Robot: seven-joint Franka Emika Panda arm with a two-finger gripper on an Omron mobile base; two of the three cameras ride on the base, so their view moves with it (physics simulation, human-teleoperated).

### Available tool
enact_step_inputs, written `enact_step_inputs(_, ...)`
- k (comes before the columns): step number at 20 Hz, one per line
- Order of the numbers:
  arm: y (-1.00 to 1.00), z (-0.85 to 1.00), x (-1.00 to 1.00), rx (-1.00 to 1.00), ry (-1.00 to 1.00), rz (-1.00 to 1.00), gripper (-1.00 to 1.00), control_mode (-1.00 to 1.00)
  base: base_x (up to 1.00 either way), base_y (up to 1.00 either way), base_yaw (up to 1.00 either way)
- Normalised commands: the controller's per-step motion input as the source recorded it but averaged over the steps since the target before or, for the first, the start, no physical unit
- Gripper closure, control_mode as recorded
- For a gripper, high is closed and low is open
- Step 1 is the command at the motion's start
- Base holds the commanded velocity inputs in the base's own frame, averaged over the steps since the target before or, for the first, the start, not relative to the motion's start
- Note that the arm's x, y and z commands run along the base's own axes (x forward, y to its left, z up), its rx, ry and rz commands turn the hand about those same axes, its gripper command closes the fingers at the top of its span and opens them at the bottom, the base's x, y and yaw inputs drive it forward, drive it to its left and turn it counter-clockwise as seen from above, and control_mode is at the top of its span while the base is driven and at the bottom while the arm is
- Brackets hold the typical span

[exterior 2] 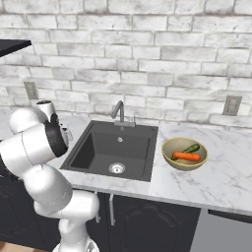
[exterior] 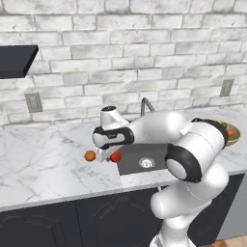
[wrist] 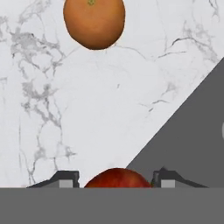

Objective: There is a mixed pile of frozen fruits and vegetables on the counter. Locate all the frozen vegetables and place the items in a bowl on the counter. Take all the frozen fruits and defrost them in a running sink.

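Note:
My gripper (exterior: 111, 156) hangs over the counter (exterior: 43, 164) just left of the sink (exterior: 144, 163), shut on the shiny red fruit (exterior: 116, 156). In the hand view the red fruit (wrist: 117, 177) sits between the two fingertips (wrist: 65, 179), at my gripper (wrist: 116, 180). The dull orange fruit (exterior: 89, 155) lies on the marble a little to the left, apart from the fingers, and it appears ahead as the orange fruit (wrist: 94, 22). The tan bowl (exterior 2: 170, 145) right of the sink (exterior 2: 115, 147) holds the carrot (exterior 2: 187, 156) and the green stick (exterior 2: 191, 148).
A curved grey faucet (exterior 2: 119, 112) stands at the sink's back edge. The brick wall carries outlets (exterior 2: 231, 105) behind the counter. A dark shelf (exterior: 17, 60) juts out at upper left. The sink's dark edge (wrist: 192, 131) runs diagonally right of the fingers.

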Motion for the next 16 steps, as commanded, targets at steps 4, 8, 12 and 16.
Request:
enact_step_inputs(4, -0.57, 0.07, 0.0, 0.0, -0.03, 0.0, 1.0, -1.0, 0.0, 0.0, 0.0)
enact_step_inputs(8, -0.58, 0.0, 0.0, 0.0, 0.0, 0.0, 1.0, -1.0, 0.0, 0.0, 0.0)
enact_step_inputs(12, -0.57, 0.0, 0.0, 0.0, 0.0, 0.0, 1.0, -1.0, 0.0, 0.0, 0.0)
enact_step_inputs(16, -0.49, 0.01, 0.03, 0.0, 0.0, -0.02, 1.0, -1.0, 0.0, 0.0, 0.0)
